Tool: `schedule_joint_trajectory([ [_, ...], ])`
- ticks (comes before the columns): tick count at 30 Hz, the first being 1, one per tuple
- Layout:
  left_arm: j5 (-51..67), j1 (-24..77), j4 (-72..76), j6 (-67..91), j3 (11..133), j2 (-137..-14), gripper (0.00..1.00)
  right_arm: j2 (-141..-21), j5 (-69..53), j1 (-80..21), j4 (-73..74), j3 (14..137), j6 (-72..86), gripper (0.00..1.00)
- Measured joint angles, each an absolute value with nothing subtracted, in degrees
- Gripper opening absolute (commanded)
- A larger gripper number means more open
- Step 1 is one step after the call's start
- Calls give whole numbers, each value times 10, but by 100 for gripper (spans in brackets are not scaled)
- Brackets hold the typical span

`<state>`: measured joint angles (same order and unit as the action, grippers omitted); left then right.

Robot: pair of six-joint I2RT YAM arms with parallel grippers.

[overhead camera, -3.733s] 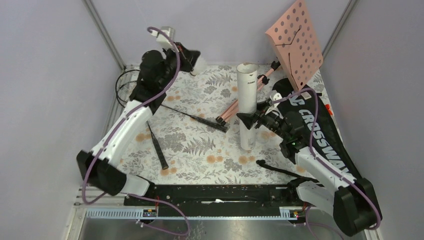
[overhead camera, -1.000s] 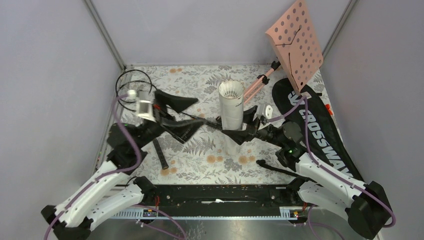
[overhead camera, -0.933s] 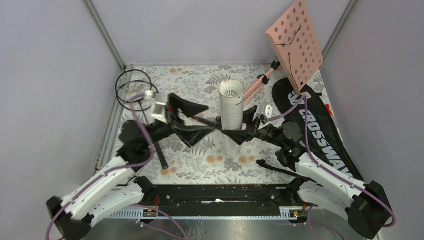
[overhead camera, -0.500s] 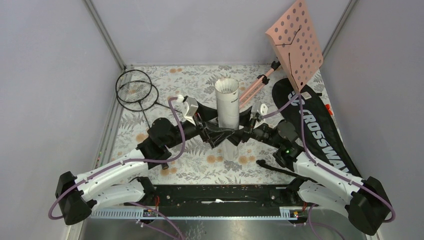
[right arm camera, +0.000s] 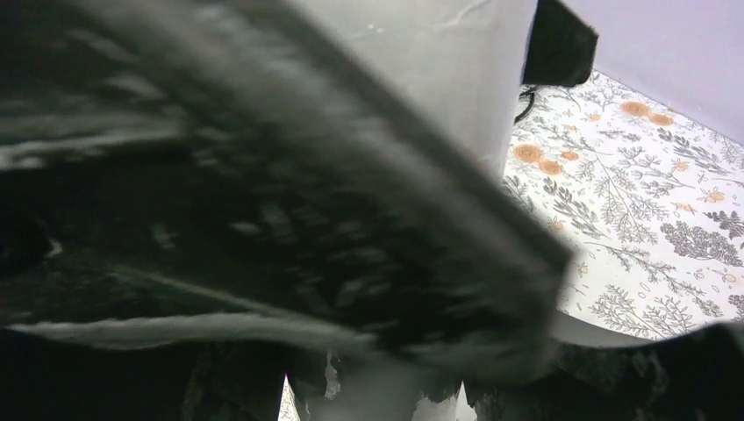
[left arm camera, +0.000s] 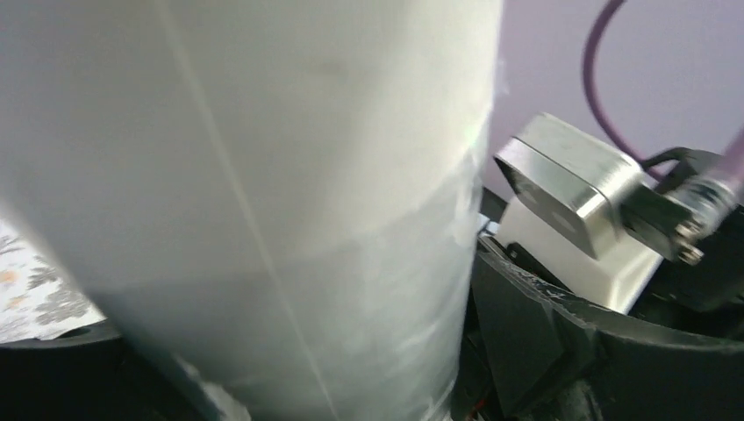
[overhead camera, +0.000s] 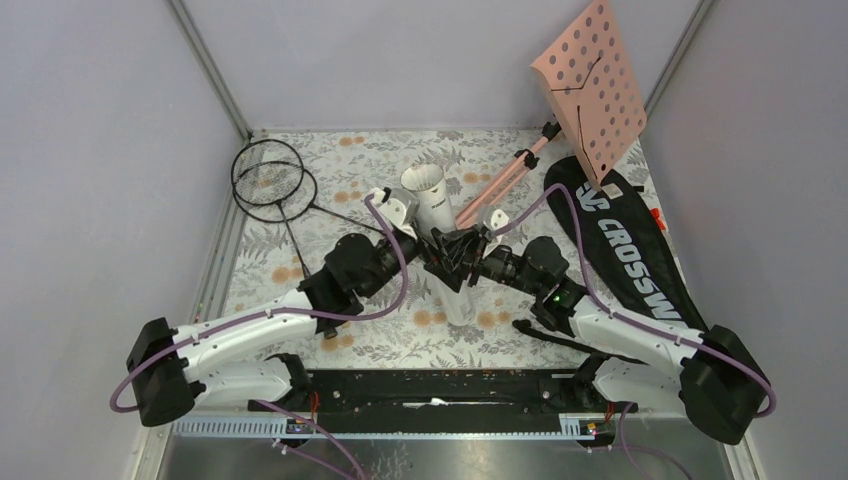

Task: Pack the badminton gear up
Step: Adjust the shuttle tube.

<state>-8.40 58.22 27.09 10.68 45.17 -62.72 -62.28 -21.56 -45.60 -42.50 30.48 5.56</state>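
Note:
The long white tube [overhead camera: 437, 235] leans with its open mouth toward the back left, in the middle of the table. My right gripper [overhead camera: 470, 257] is shut on its middle from the right. My left gripper [overhead camera: 442, 250] reaches in from the left, wide open, with a finger on each side of the tube. The tube [left arm camera: 263, 193] fills the left wrist view. In the right wrist view the tube [right arm camera: 439, 61] shows behind a blurred black finger [right arm camera: 263, 202]. Two black rackets [overhead camera: 268, 180] lie at the back left. The black CROSSWAY bag [overhead camera: 630, 262] lies at the right.
A pink perforated music stand [overhead camera: 592, 85] rises at the back right, and its tripod legs [overhead camera: 500, 185] reach toward the tube. A black strap [overhead camera: 560, 340] lies near the right arm's base. A small orange block [overhead camera: 655, 213] sits beside the bag.
My left arm swung in from the left and brought its open gripper around the tube. The tube tipped toward the back left, and the right gripper shifted left with it.

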Motion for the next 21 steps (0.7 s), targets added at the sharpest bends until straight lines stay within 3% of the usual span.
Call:
schedule_joint_trajectory([
  [4, -138, 583, 277, 89, 453, -642, 84, -652, -214, -458, -454, 305, 45, 50],
  [10, -180, 583, 314, 80, 454, -667, 51, -691, -185, -458, -523, 303, 42, 51],
  [14, -183, 583, 325, 74, 453, -671, 40, -710, -173, -457, -573, 294, 38, 53],
  [19, -176, 583, 341, 65, 444, -670, 31, -718, -174, -458, -604, 283, 39, 71],
  [20, -176, 583, 341, 64, 443, -669, 31, -718, -175, -458, -605, 283, 39, 77],
  [21, -176, 583, 342, 64, 441, -667, 31, -718, -175, -458, -605, 283, 39, 90],
])
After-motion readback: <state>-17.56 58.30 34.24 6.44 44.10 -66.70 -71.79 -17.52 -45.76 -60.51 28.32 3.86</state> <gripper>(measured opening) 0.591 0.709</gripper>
